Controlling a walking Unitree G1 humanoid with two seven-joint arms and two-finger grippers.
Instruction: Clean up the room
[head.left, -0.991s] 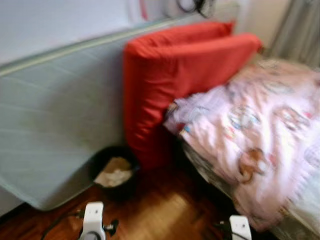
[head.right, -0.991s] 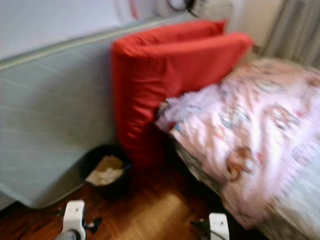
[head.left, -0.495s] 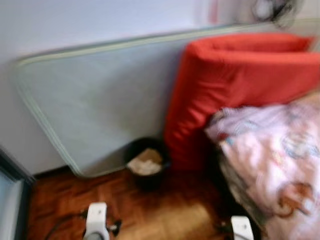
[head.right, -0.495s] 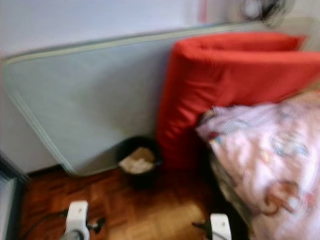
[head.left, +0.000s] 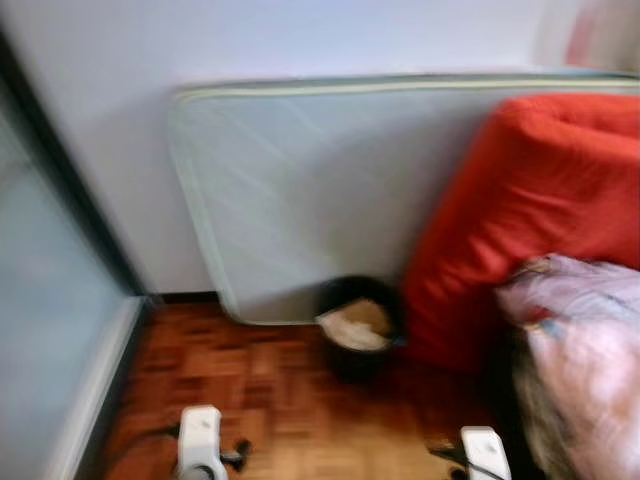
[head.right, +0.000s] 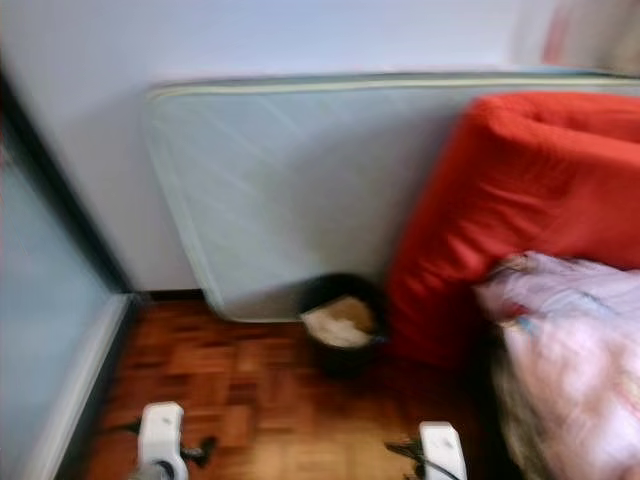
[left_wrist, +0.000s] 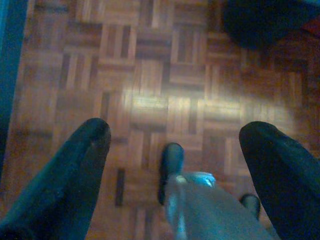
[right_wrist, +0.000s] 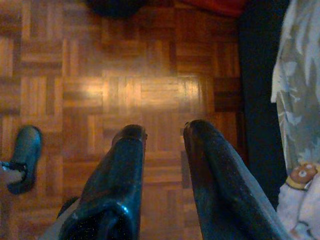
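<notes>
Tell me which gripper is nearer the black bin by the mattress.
Hard to call; roughly equal. The black bin stands between them on the floor ahead: the left gripper hangs low to its left, the right gripper low to its right.

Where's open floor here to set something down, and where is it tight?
Bare parquet floor lies open between the dark-framed glass panel on the left and the black bin, ahead of the left gripper. It is crowded on the right: the bin sits against the leaning mattress and red cushion, with the pink quilt beside.
</notes>
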